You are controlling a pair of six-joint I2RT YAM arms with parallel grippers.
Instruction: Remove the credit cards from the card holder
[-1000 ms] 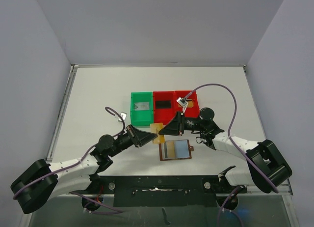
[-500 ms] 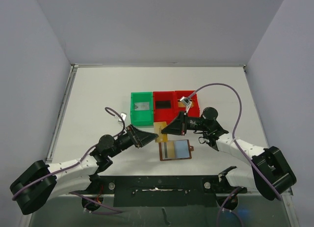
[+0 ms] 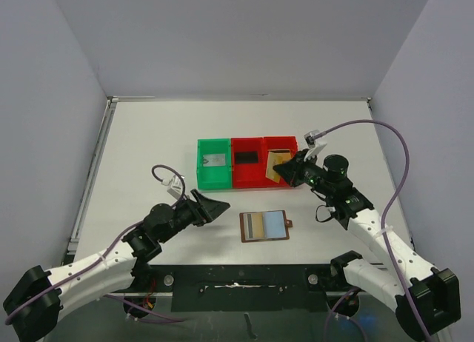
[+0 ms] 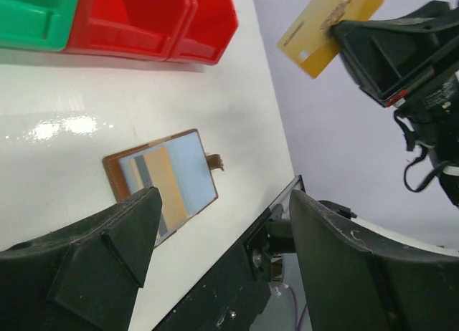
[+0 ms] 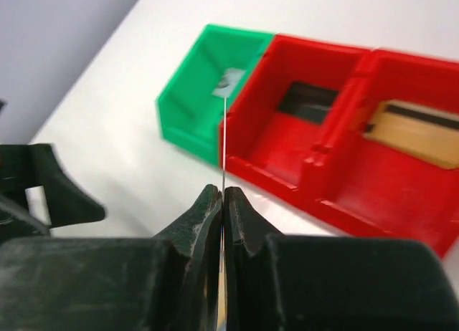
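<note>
The card holder (image 3: 264, 225) lies open and flat on the table, brown-rimmed, with a gold strip and a pale blue face showing; the left wrist view has the card holder (image 4: 161, 184) just beyond my fingers. My right gripper (image 3: 287, 169) is shut on a gold credit card (image 3: 275, 166), held in the air over the right red bin. In the left wrist view that gold card (image 4: 330, 26) hangs at the top right. From the right wrist the card (image 5: 224, 137) shows edge-on between the shut right gripper (image 5: 223, 193). My left gripper (image 3: 216, 206) is open and holds nothing, left of the holder.
Three bins stand in a row behind the holder: a green bin (image 3: 214, 164) with a pale card, a middle red bin (image 3: 249, 172) with a dark card, and a right red bin (image 5: 409, 195) with a tan card (image 5: 419, 130) lying in it.
My left gripper opened, let go of the gold card and drew back to the left. My right gripper shut on that card and carried it right and back, over the right red bin.
</note>
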